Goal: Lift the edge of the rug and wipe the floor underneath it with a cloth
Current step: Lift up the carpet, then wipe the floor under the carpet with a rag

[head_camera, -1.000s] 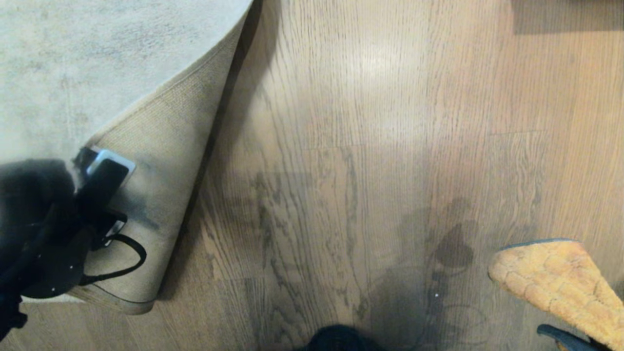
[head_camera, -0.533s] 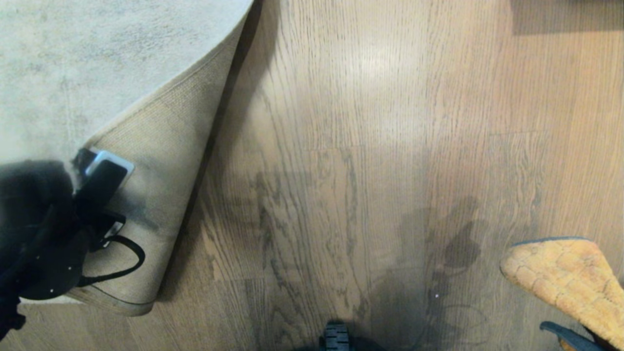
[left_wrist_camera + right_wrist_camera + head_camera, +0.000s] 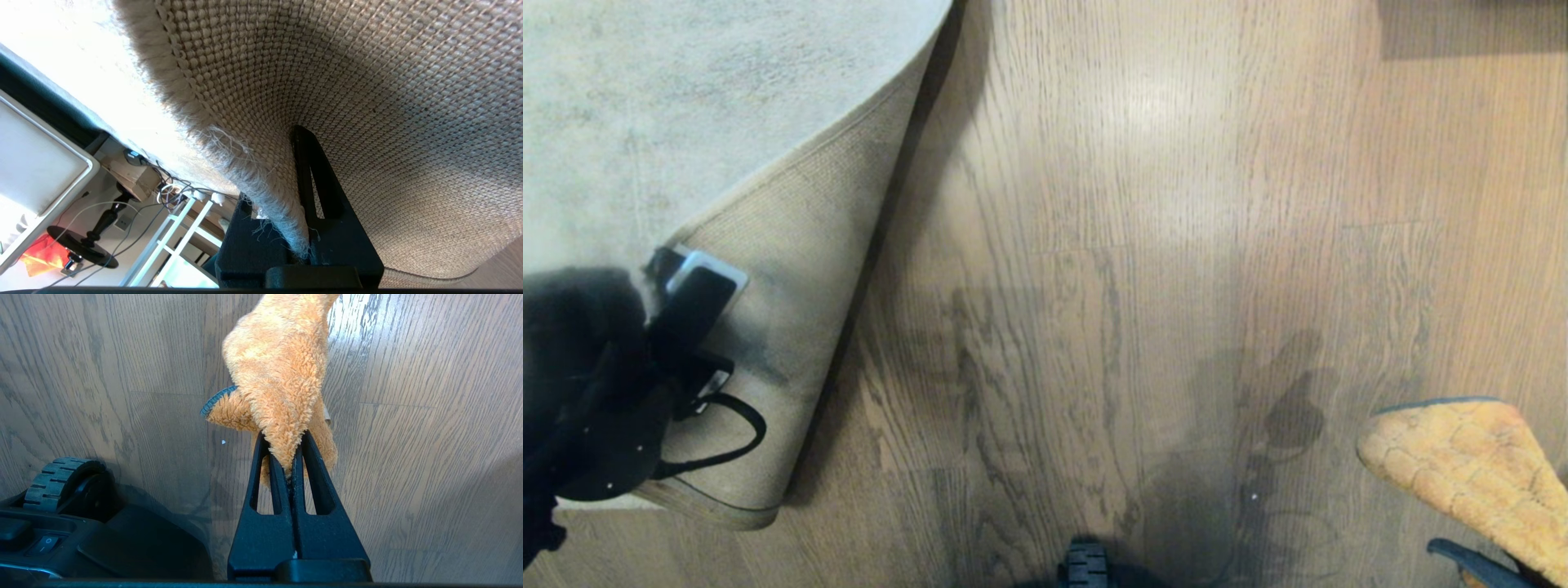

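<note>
The rug edge (image 3: 261, 179) is being gripped between the clenched jaws of the left gripper (image 3: 690, 294), with the frayed pale pile border pinched in the slot between them. The tan woven backing (image 3: 388, 122) is being shown curving up and away just beyond the jaws, folded over so that it faces upward in the head view. The pale grey rug (image 3: 645, 106) is being seen lying flat on the far side of the jaws. Beside the raised fold, the floor (image 3: 1111, 245) of brown wood planks is being left uncovered, with dark grain and a soft sheen.

The cloth (image 3: 278, 375), orange and fluffy with a dark blue-grey trim, is being clamped between the tightly closed jaws of the right gripper (image 3: 292, 461). It is being held so that most of it hangs out past the jaw tips, above the planks; whether it is touching the floor cannot be told. To one side of these jaws, a ridged black wheel (image 3: 53, 482) of the robot's base is being seen resting on the floor
</note>
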{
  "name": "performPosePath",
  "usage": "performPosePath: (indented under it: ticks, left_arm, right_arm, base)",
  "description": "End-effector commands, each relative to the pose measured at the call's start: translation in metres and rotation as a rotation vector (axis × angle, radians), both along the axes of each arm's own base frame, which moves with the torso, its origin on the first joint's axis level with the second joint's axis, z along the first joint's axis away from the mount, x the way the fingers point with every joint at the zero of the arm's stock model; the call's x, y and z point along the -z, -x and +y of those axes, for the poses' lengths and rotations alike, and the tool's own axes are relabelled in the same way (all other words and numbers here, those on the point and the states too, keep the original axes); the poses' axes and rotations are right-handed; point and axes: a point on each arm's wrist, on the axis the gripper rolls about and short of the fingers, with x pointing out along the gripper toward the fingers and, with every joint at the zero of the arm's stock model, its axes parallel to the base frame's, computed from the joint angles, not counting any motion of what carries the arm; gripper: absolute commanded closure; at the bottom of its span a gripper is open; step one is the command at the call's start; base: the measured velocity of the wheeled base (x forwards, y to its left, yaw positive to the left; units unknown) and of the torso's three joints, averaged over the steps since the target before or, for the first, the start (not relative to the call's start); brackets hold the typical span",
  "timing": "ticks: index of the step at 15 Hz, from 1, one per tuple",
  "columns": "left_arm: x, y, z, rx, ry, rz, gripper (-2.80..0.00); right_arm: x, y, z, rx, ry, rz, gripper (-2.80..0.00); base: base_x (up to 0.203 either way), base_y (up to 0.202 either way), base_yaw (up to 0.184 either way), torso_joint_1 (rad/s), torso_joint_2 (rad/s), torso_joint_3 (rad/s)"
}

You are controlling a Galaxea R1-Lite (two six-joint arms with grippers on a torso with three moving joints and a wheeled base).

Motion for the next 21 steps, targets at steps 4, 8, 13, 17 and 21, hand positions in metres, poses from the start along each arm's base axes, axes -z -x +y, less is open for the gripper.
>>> performPosePath:
  ticks: [4,8,13,17,21]
  left_arm:
    - [0.002,0.0,-0.001,-0.004,-0.01,0.015,0.0]
    - [0.007,0.003,-0.001,0.0,-0.011,0.029,0.0]
    - [0.012,0.005,-0.001,0.002,-0.013,0.047,0.0]
    - [0.013,0.007,-0.001,0.001,-0.01,0.049,0.0]
    - [0.012,0.007,-0.001,0.002,-0.009,0.042,0.0]
  right_arm:
    - [0.0,0.0,0.0,-0.001,0.011,0.001,0.0]
    - [0.0,0.0,0.0,-0.004,0.013,0.002,0.0]
    - [0.0,-0.002,0.0,-0.003,0.013,0.049,0.0]
    - [0.0,-0.001,0.0,-0.003,0.015,0.044,0.0]
    - [0.0,0.0,0.0,-0.004,0.018,0.009,0.0]
  base:
    - [0.0,0.0,0.0,0.0,0.0,0.0]
    - [0.0,0.0,0.0,0.0,0.0,0.0]
    - [0.0,0.0,0.0,0.0,0.0,0.0]
    - [0.0,0.0,0.0,0.0,0.0,0.0]
    - [0.0,0.0,0.0,0.0,0.0,0.0]
